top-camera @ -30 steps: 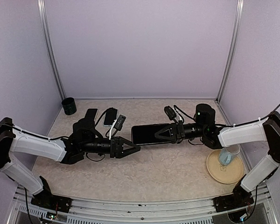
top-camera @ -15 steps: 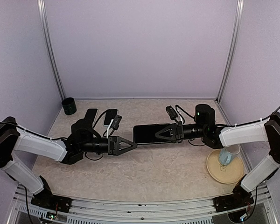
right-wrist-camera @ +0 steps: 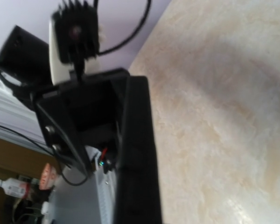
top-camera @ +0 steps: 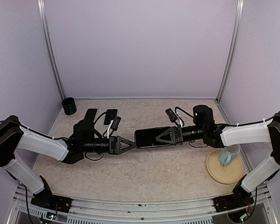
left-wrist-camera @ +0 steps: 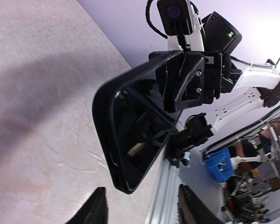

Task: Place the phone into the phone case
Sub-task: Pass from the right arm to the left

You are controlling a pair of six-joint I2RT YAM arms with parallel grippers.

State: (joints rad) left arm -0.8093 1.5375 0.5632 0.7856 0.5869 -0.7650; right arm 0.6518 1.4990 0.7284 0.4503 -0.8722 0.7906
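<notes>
- Left gripper (top-camera: 130, 144): jaws partly apart, holding nothing, tips just short of the free end of the phone (top-camera: 147, 138).
- Phone: held level above the middle of the tabletop (top-camera: 154, 179), between the two arms.
- Right gripper (top-camera: 164, 136): clamped on the phone's right half.
- Plate (top-camera: 216, 175) carrying a cup (top-camera: 227, 156): near-right corner.

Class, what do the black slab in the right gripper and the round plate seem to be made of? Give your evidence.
Black slab: glossy, glass-like face that mirrors things nearby; matte rim, perhaps plastic or rubber. Plate: matte beige with no shine, possibly ceramic or wood.
</notes>
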